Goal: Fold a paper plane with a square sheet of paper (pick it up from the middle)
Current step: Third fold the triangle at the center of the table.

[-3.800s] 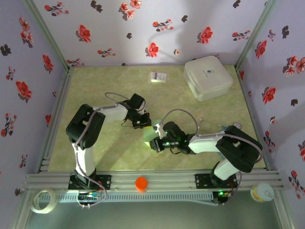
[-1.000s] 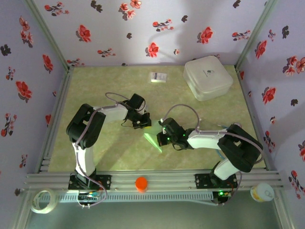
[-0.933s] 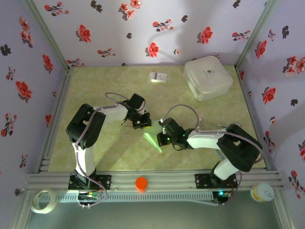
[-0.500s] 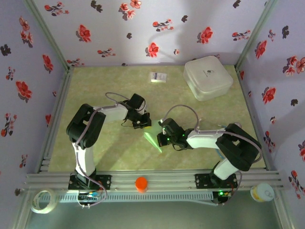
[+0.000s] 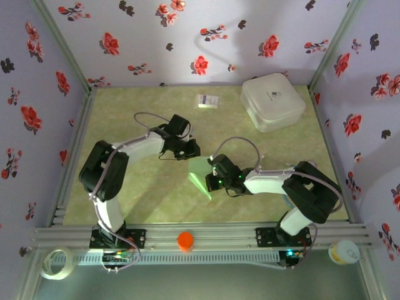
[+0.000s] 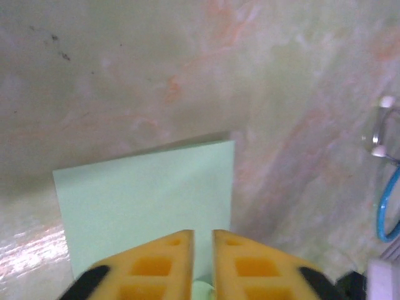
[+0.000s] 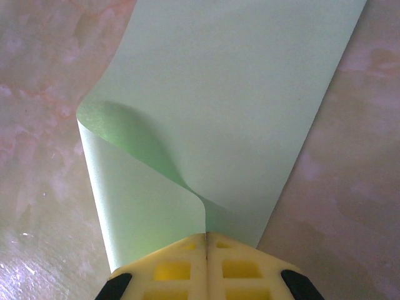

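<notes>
Pinching the square sheet of paper (image 7: 237, 94) at its edge, the right fingers (image 7: 206, 242) are clamped together on a curled-over flap. It lies mid-bench (image 5: 144, 194), its long axis running roughly eleven to five o'clock from overhead. The left fingers (image 6: 192, 240), barely apart and seemingly gripping nothing, sit just beside its eleven o'clock end.

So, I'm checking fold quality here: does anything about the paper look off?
Yes: the square sheet of paper bows into a loose uncreased curl where the right gripper pinches it, not lying flat.
</notes>
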{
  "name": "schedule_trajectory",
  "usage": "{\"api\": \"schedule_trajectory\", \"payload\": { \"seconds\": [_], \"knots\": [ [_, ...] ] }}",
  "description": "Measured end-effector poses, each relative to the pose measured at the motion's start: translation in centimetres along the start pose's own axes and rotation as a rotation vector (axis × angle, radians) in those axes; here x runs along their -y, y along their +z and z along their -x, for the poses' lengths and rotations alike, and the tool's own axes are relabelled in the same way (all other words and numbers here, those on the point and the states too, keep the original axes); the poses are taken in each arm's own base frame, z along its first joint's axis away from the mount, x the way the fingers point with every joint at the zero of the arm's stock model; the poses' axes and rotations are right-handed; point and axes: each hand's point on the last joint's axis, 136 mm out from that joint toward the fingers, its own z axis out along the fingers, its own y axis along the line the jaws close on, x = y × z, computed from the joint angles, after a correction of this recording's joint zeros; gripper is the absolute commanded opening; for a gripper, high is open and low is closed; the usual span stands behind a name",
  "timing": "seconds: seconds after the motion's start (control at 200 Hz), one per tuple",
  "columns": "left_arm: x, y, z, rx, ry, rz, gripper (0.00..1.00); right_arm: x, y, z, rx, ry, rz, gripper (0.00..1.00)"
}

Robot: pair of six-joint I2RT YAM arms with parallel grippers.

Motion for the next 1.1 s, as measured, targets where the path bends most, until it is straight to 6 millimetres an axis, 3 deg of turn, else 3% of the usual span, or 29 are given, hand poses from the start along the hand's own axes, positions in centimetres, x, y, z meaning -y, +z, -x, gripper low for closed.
{"api": "schedule_trajectory", "payload": {
  "seconds": [0.04,0.2,0.52,1.1],
  "knots": [
    [0.2,-0.8,-0.4,0.019,-0.003,-0.013,0.00,0.0,0.0,0.0,0.000,0.003,0.000,0.00],
    [0.4,-2.6,-3.1,0.057,-0.047,-0.080,0.00,0.0,0.0,0.0,0.000,0.007,0.000,0.00],
    [1.6,-0.7,-7.4,0.009,-0.103,-0.182,0.00,0.0,0.0,0.0,0.000,0.012,0.000,0.00],
    [0.2,2.0,-8.6,-0.034,-0.158,-0.158,0.00,0.0,0.0,0.0,0.000,0.014,0.000,0.00]
  ]
}}
